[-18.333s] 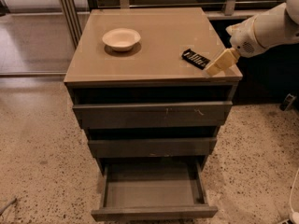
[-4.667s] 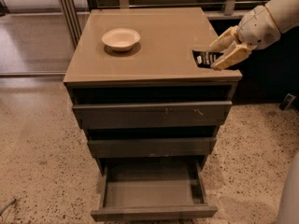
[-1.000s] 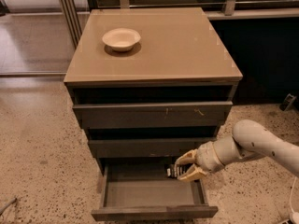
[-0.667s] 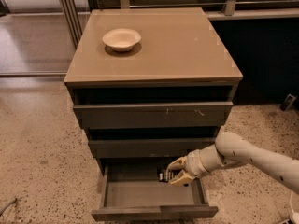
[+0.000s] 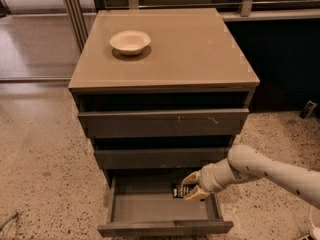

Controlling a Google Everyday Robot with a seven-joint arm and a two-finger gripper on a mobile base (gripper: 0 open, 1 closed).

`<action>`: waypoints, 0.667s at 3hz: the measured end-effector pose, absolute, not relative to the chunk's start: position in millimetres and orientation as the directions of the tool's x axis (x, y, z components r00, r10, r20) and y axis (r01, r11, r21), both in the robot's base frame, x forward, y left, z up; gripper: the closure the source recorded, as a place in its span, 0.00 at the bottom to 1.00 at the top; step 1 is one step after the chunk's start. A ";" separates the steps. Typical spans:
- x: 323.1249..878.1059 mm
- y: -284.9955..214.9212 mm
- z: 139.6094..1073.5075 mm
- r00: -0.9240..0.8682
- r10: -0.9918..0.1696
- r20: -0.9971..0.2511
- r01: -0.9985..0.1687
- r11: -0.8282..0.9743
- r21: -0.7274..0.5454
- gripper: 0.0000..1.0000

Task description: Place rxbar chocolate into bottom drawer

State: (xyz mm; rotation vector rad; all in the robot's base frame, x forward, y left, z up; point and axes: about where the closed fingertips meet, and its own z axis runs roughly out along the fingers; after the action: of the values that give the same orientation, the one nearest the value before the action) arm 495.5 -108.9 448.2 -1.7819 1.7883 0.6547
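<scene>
My gripper (image 5: pixel 190 186) reaches in from the right, over the open bottom drawer (image 5: pixel 165 227), which is pulled out at the foot of the cabinet. The tan fingers (image 5: pixel 197 193) are shut on the rxbar chocolate (image 5: pixel 177 190), a small black wrapped bar with white lettering. The bar hangs above the drawer's grey floor, toward its right rear part, just below the middle drawer's front. Part of the bar is hidden behind the fingers.
A white bowl (image 5: pixel 130 41) sits on the tan cabinet top (image 5: pixel 200 49) at the back left. Two closed grey drawer fronts (image 5: pixel 160 124) stand above the open one. Speckled floor surrounds the cabinet. A dark wall (image 5: pixel 285 59) stands to the right.
The gripper has shut on the bar and moved it from the cabinet top down and left to over the open drawer. The bowl and drawers have not moved.
</scene>
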 end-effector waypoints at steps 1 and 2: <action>509.5 -126.2 399.8 0.031 -0.791 -0.611 -0.996 0.029 -0.087 1.00; 526.0 -133.2 340.0 0.027 -0.803 -0.595 -0.993 0.046 -0.107 1.00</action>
State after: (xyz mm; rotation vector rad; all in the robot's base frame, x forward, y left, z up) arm 526.0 -133.2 340.0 -1.8030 1.8224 0.4893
